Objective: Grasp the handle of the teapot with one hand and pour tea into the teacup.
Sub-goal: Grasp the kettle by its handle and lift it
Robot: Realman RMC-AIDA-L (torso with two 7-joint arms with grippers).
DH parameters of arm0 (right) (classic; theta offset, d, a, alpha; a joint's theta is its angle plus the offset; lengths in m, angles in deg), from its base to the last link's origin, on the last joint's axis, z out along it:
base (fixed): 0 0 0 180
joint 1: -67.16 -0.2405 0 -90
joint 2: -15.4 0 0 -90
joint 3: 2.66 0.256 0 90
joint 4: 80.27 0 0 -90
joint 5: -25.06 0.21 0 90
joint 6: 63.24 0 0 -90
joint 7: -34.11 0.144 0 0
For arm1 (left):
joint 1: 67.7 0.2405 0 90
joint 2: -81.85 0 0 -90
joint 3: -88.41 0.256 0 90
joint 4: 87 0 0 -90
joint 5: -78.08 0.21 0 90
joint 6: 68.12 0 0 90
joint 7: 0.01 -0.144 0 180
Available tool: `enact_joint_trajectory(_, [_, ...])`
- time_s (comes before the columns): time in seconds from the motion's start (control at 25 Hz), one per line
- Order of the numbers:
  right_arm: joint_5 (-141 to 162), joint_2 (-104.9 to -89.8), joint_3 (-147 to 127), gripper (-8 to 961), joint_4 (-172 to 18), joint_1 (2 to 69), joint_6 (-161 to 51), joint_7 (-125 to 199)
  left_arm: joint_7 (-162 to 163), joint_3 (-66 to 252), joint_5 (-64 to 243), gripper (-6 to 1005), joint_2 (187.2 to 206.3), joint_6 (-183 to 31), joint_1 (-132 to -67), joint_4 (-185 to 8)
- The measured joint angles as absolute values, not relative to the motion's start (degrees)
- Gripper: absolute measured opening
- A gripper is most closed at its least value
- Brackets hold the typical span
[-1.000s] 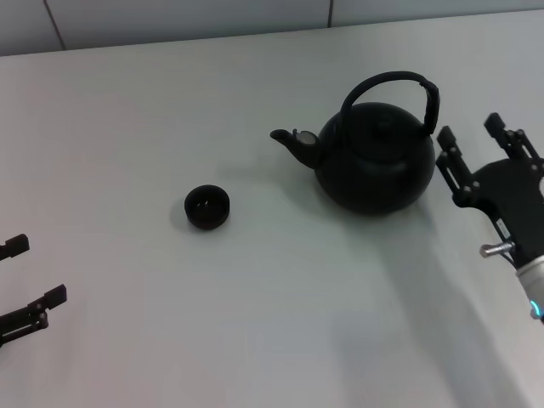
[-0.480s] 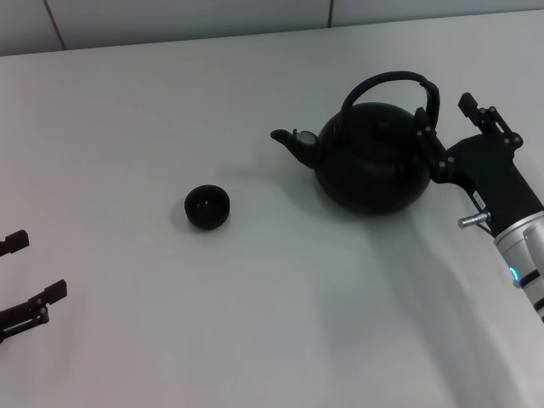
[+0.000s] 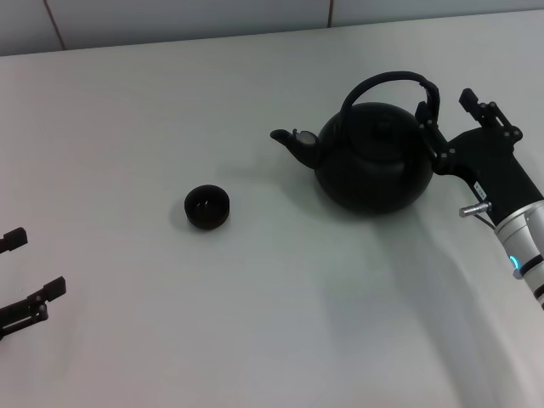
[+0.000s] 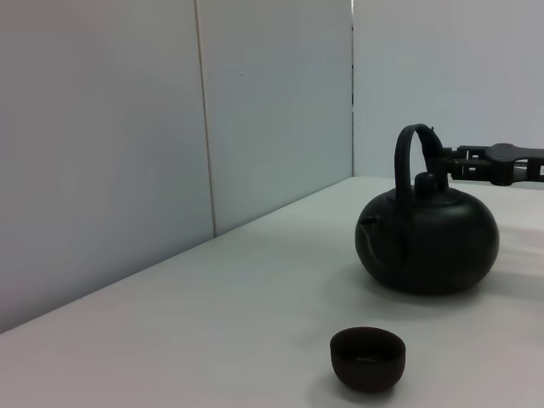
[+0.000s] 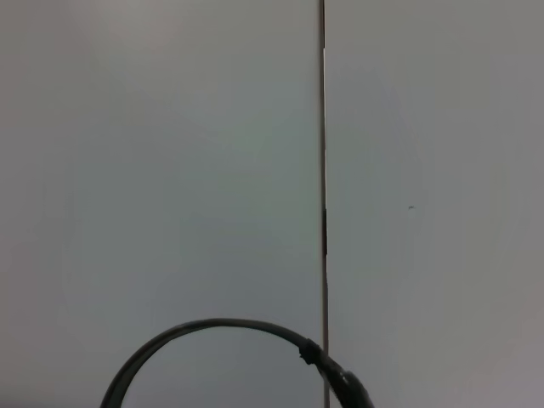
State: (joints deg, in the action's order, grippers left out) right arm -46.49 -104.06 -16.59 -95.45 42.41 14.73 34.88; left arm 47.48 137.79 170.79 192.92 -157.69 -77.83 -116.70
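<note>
**Clerk:** Since the earlier frame, right gripper (image 3: 446,112): moved in from beside the pot toward the handle, now level with the sleeved side. Pot and cup: positions unchanged.

**Checker:** Item one, the teapot?

**Clerk:** Teapot (image 3: 374,157): black, round, upright on the white table (image 3: 255,323), far right area, spout pointing to the robot's left. Handle (image 3: 387,81): arched hoop standing upright over the lid, thicker sleeve on its right side.

**Checker:** Gripper state?

**Clerk:** Jaws spread wide, holding nothing. One finger (image 3: 427,119) sits right by the sleeve; the other finger (image 3: 478,104) stands well out to the right. Whether the near finger touches the handle cannot be told.

**Checker:** Item two?

**Clerk:** Teacup (image 3: 207,206): small, black, upright, well apart from the teapot, on the spout side.

**Checker:** Other arm?

**Clerk:** Left gripper (image 3: 21,276): parked at the near left edge, jaws apart, empty.

**Checker:** Surroundings?

**Clerk:** Wall (image 4: 127,127): pale panels behind the table.
</note>
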Motion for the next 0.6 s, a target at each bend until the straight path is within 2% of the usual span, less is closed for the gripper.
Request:
enact_joint_trajectory(0.36, [-46.8, -104.09, -16.7, 632, -95.3, 41.9, 14.3, 34.9, 47.6, 137.8, 170.6, 842, 192.96, -157.7, -78.0, -116.7])
enact_joint_trajectory(0.56, [-48.6, -104.05, -16.8, 500, -94.8, 41.7, 14.3, 34.9, 47.6, 137.8, 170.6, 840, 193.04, -157.7, -78.2, -116.7])
enact_joint_trajectory(0.6, [-48.7, -104.06, -16.8, 420, -94.8, 41.7, 14.3, 34.9, 47.6, 137.8, 170.6, 840, 193.04, -157.7, -78.2, -116.7])
